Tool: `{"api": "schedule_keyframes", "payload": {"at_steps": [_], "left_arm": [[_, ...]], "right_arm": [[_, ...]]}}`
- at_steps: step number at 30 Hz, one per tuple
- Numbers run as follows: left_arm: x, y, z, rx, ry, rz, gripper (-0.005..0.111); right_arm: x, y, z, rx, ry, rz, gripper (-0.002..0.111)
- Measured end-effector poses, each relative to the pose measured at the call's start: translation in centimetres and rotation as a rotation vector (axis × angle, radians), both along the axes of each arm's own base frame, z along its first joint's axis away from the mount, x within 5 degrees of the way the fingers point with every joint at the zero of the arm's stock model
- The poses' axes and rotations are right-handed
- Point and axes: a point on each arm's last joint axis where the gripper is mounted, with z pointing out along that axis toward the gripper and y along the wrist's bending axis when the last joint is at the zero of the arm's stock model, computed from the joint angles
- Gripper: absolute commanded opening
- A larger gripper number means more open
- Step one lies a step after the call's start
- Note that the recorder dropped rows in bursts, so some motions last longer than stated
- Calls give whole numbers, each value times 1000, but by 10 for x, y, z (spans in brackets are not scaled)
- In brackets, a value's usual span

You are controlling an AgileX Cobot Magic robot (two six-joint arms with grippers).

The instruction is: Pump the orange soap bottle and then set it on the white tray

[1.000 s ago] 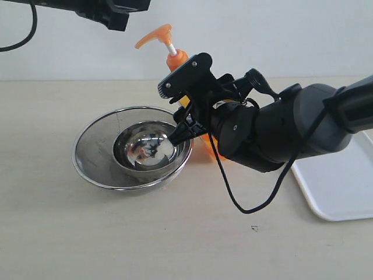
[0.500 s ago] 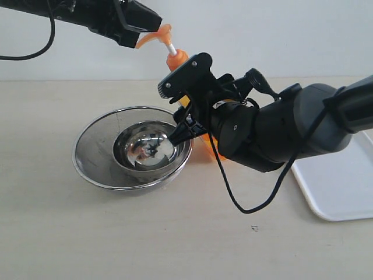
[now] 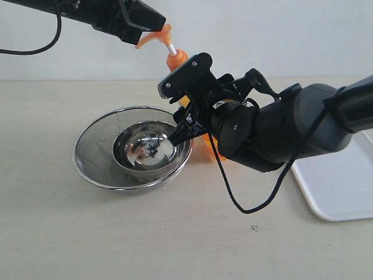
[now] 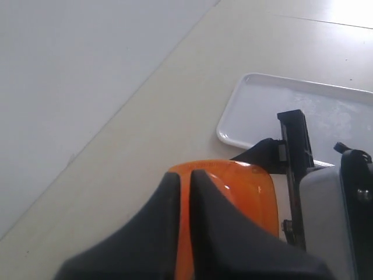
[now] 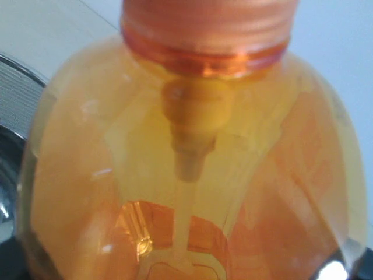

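The orange soap bottle (image 3: 176, 59) leans to the left just right of the steel bowls, its white stem raised. My right gripper (image 3: 189, 121) is shut on its body, hiding most of it. In the right wrist view the translucent bottle (image 5: 192, 146) fills the frame, with the dip tube showing inside. My left gripper (image 3: 155, 25) comes in from the upper left and rests shut on top of the pump head (image 3: 149, 38). Its two black fingers (image 4: 166, 204) lie together over the orange pump head (image 4: 245, 186). The white tray (image 3: 344, 186) lies at the right edge, with nothing seen on it.
Two nested round steel bowls (image 3: 96, 146) sit left of the bottle, close to the right gripper's fingers. The right arm's bulky black body and a loose cable (image 3: 256, 204) span the space between bottle and tray. The tray (image 4: 303, 105) also shows beyond the pump head.
My left gripper has come down and to the right from the top left onto the pump head. The right gripper and the bottle have stayed still.
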Motion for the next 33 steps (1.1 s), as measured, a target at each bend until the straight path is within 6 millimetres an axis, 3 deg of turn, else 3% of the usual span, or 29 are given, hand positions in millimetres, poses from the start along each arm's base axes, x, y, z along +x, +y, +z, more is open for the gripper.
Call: {"api": "schedule_keyframes", "payload": {"at_steps": [18, 33], "left_arm": [[-3, -1, -1, 2, 27, -34, 5], [6, -2, -5, -16, 27, 9, 5]], "right_arm": [[0, 0, 0, 3, 1, -1, 0], [0, 0, 0, 3, 1, -1, 0]]}}
